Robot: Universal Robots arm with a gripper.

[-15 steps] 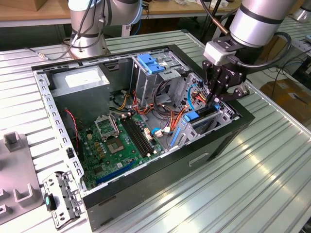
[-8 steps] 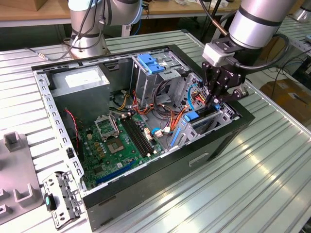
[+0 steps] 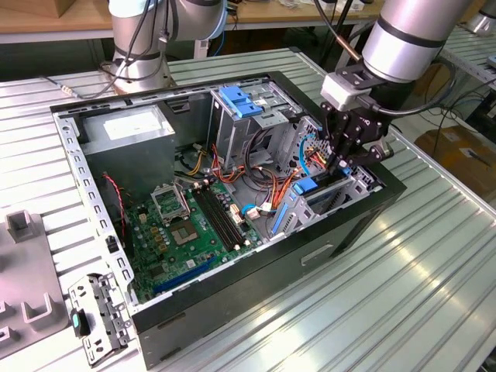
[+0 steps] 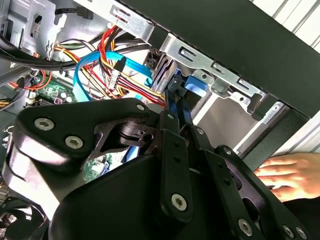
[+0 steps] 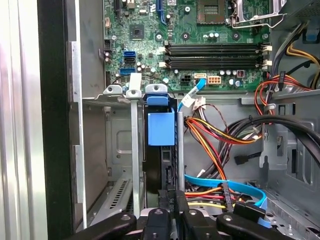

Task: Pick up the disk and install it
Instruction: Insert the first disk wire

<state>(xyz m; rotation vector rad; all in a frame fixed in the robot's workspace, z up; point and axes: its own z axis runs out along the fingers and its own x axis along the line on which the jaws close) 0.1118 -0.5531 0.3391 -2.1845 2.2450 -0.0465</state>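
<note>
The disk (image 3: 306, 187) stands on edge inside the drive bay at the case's front corner, on the exterior view's right. Its blue plastic rail (image 5: 161, 128) shows between the bay's metal walls, above the dark thin edge of the drive. My gripper (image 3: 339, 166) reaches down into this bay from above. In the first wrist view the gripper (image 5: 172, 199) is shut on the disk's near edge. In the second wrist view the black fingers (image 4: 176, 107) pinch the drive just behind its blue rail (image 4: 197, 85). Most of the disk's body is hidden by the bay.
The open computer case (image 3: 349, 232) holds a green motherboard (image 3: 194, 225), a grey power-supply box (image 3: 128, 128), a metal cage with a blue latch (image 3: 240, 101) and bundles of cables (image 5: 220, 145). A person's hand (image 4: 287, 172) rests outside the case. A second arm's base (image 3: 139, 46) stands behind.
</note>
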